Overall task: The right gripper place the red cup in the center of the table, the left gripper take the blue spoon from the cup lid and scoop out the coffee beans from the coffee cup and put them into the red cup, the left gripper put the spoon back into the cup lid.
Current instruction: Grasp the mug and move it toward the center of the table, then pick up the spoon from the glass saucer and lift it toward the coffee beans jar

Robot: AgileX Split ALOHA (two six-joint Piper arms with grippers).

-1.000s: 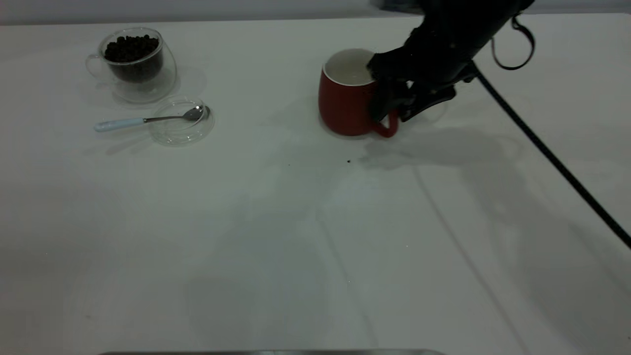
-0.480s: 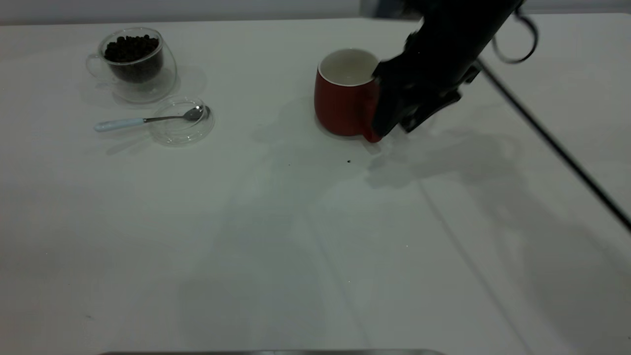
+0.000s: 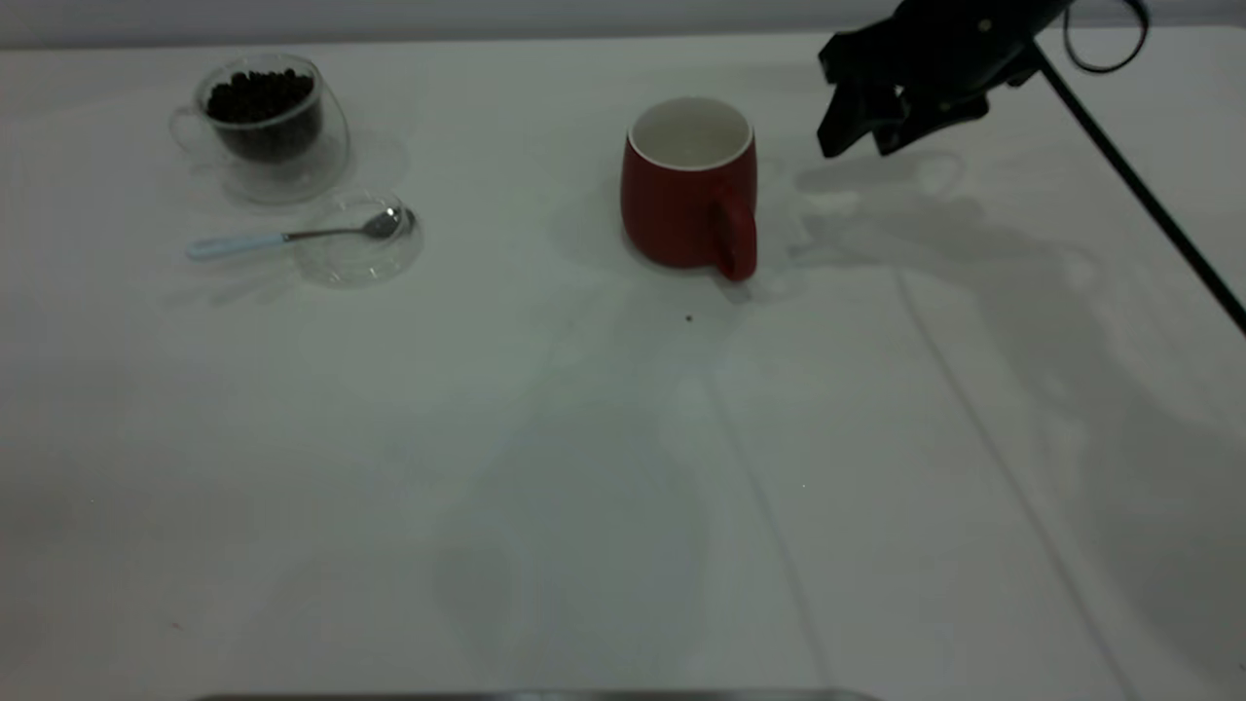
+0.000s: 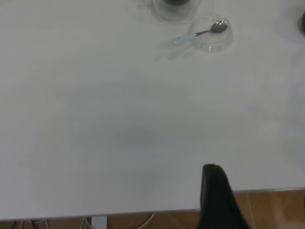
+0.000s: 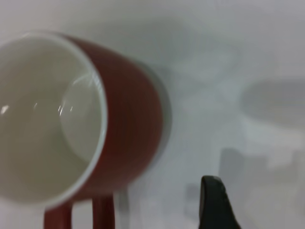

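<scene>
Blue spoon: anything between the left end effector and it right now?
Nothing visible. In the left wrist view only bare table lies between the left end effector, at the near edge, and the blue spoon, whose bowl rests in the cup lid. The red cup stands off to the side.

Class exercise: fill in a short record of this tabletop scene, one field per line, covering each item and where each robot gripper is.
red cup: upright, empty, mid-table, handle toward camera
coffee cup: far left, holds coffee beans
cup lid: in front of coffee cup
blue spoon: bowl in lid, handle pointing left
right gripper: open, raised, clear of red cup
left gripper: at the table's edge, away from the objects
</scene>
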